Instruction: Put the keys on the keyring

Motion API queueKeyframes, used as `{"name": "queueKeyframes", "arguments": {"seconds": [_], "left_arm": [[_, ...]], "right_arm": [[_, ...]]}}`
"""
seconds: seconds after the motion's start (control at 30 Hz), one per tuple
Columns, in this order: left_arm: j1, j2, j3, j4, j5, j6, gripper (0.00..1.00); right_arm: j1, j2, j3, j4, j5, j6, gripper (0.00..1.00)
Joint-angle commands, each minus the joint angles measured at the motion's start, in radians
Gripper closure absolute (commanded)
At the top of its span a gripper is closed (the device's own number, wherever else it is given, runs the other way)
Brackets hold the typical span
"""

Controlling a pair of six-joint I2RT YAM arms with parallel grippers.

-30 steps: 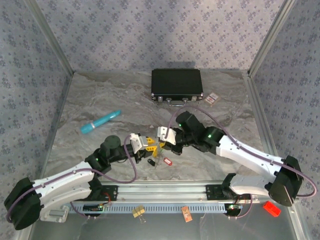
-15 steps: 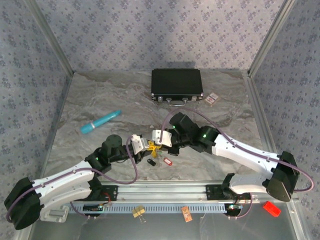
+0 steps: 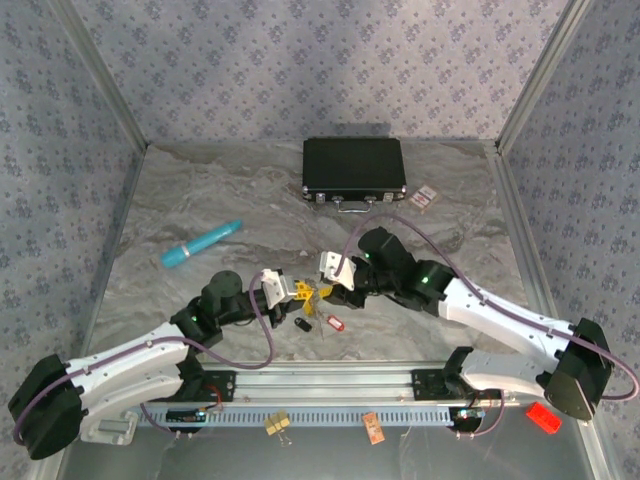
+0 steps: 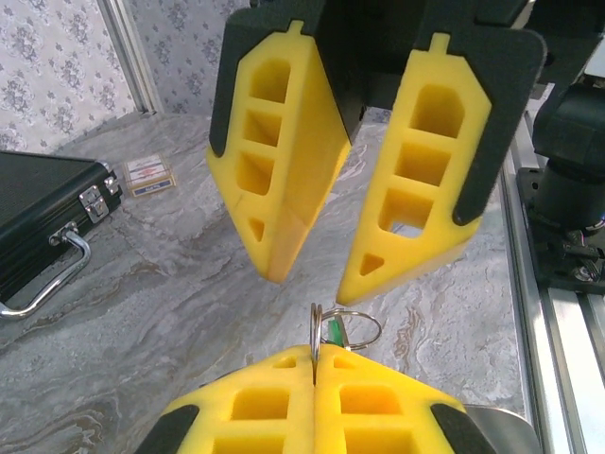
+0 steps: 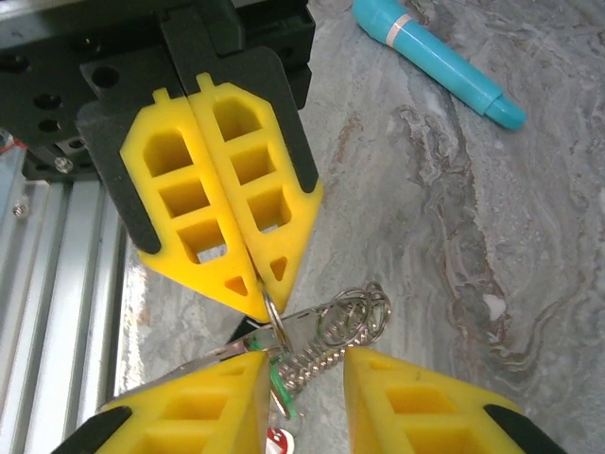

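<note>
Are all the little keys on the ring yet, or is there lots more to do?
Not yet. A green key seems to hang at the keyring, though I can't be sure it's threaded. The left gripper is shut on the keyring, and the right gripper is open beside it. To do: the red key and the dark key lie loose on the table.

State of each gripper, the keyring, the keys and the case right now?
left gripper, shut on keyring
right gripper, open
keyring, pinched in left gripper
green key, against the keyring; threaded or not, cannot tell
red key, loose on the table
black case, closed
</note>
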Motion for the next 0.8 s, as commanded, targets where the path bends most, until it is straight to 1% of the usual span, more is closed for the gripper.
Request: {"name": "queueKeyframes", "arguments": {"seconds": [0.0, 0.13, 0.3, 0.5, 0.67, 0.77], "left_arm": [[-0.006, -0.015, -0.006, 0.089, 0.024, -0.026, 1.0], [-0.006, -0.012, -0.008, 0.09, 0.024, -0.027, 1.0], [-0.006, -0.012, -0.01, 0.097, 0.027, -0.03, 1.0], [-0.006, -0.007, -0.01, 0.106, 0.033, -0.031, 1.0], [-0.006, -0.009, -0.009, 0.103, 0.043, -0.03, 1.0], [-0.006, -0.009, -0.01, 0.106, 0.043, -0.029, 1.0]], "right_arm": [[0.0, -0.02, -0.028, 0.046, -0.036, 0.065, 0.7], [-0.005, -0.041, -0.051, 0.038, -0.03, 0.067, 0.66], [-0.02, -0.072, -0.078, 0.03, -0.02, 0.068, 0.64], [-0.02, -0.035, -0.074, 0.041, -0.032, 0.07, 0.63], [-0.02, -0.007, -0.06, 0.054, -0.051, 0.066, 0.64], [-0.019, 0.005, -0.052, 0.047, -0.067, 0.063, 0.68]]}}
